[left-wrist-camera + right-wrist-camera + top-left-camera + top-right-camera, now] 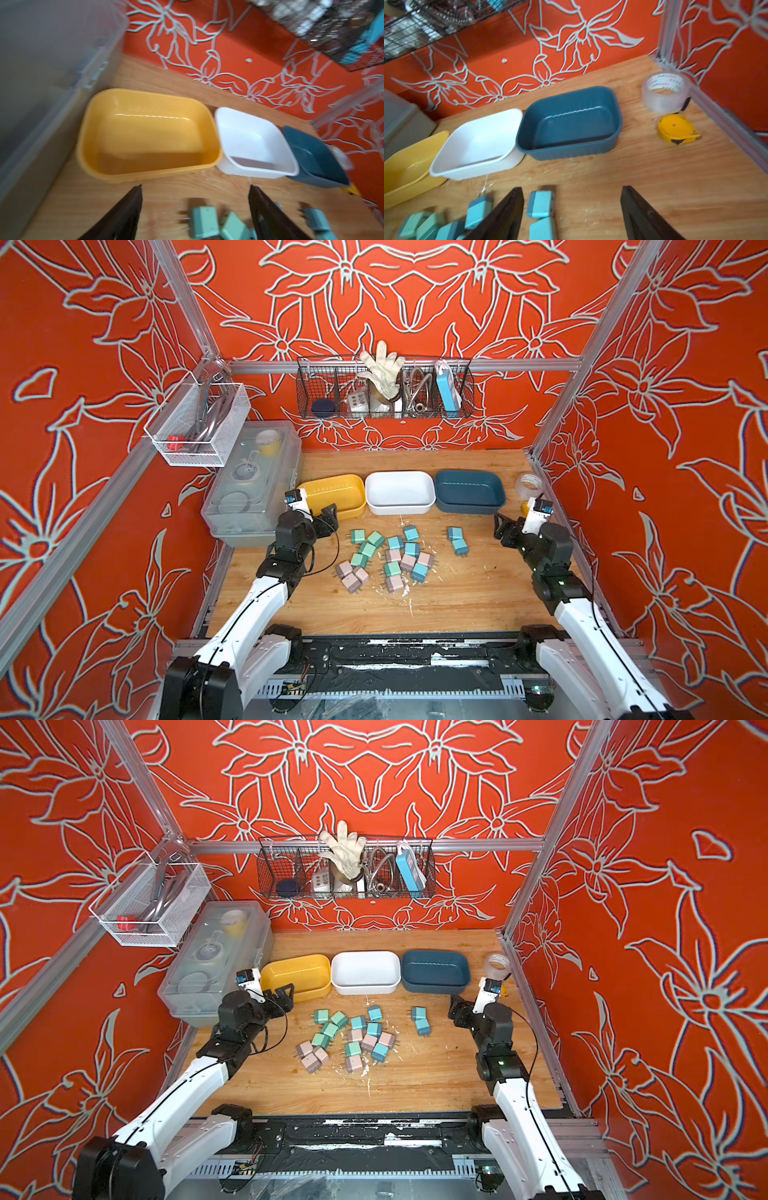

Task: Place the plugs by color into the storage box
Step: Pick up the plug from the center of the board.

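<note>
Several plugs (390, 558) in mint green, light blue and dusty pink lie in a loose pile mid-table, seen in both top views (353, 1040). Two light blue plugs (457, 540) lie apart to the right of the pile. Behind the pile stand three empty storage boxes in a row: yellow (332, 493), white (399, 489) and dark blue (469, 489). My left gripper (330, 517) hovers open at the pile's left, by the yellow box; a mint plug (204, 222) shows between its fingers. My right gripper (500, 526) is open right of the two blue plugs (540, 204), holding nothing.
A clear lidded container (253, 481) stands at the left beside the yellow box. A tape roll (664, 93) and a yellow tape measure (675, 128) sit in the back right corner. A black wire basket (384, 389) hangs on the back wall, and a white mesh basket (195, 423) on the left rail.
</note>
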Motion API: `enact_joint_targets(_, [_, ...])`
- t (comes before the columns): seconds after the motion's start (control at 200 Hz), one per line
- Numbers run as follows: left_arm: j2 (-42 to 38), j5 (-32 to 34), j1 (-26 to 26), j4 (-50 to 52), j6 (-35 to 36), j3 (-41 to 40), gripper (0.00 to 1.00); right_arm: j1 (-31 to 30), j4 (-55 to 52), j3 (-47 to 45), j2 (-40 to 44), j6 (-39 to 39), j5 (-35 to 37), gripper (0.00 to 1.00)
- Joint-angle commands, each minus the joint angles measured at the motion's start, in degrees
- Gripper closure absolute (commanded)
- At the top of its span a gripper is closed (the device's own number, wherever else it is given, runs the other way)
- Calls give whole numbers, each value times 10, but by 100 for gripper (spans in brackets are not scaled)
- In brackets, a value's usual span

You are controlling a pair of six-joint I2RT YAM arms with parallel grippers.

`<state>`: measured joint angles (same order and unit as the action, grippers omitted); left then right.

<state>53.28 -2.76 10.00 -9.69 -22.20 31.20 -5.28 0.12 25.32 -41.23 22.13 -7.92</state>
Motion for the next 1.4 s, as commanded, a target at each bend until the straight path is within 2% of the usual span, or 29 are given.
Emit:
enact_joint_targets(0.0, [-27, -63, 62, 81, -1, 57, 19, -15, -104, 22, 13, 9, -58, 22])
enact_joint_targets(0.21, [-40, -139, 164, 272, 142, 157, 21, -49, -170, 30, 44, -17, -30, 30])
enact_joint_targets(0.36, [-57, -165, 223, 347, 247, 168, 25, -103, -191, 45, 22, -27, 3, 30])
enact_joint_targets(0.576, [-112, -204, 252, 356, 352, 92, 28, -168, -245, 102, -47, -35, 35, 30])
enact_joint_targets(0.686, [-126, -278, 257, 443, 486, 92, 28, -184, -256, 115, -64, -35, 45, 30])
enact_joint_targets(0.766, [-126, -259, 262, 485, 538, 98, 27, -192, -251, 112, -73, -40, 66, 31])
enact_joint_targets(0.871, [-119, -207, 265, 473, 528, 99, 27, -196, -243, 118, -101, -46, 79, 31])
enact_joint_targets(1.016, [-95, -202, 265, 464, 504, 108, 28, -198, -253, 151, -152, -49, 74, 30])
enact_joint_targets(1.191, [-71, -161, 265, 465, 456, 144, 31, -198, -266, 179, -181, -65, 79, 30])
enact_joint_targets(1.396, [-42, -80, 265, 450, 352, 199, 31, -198, -301, 213, -194, -67, 80, 29])
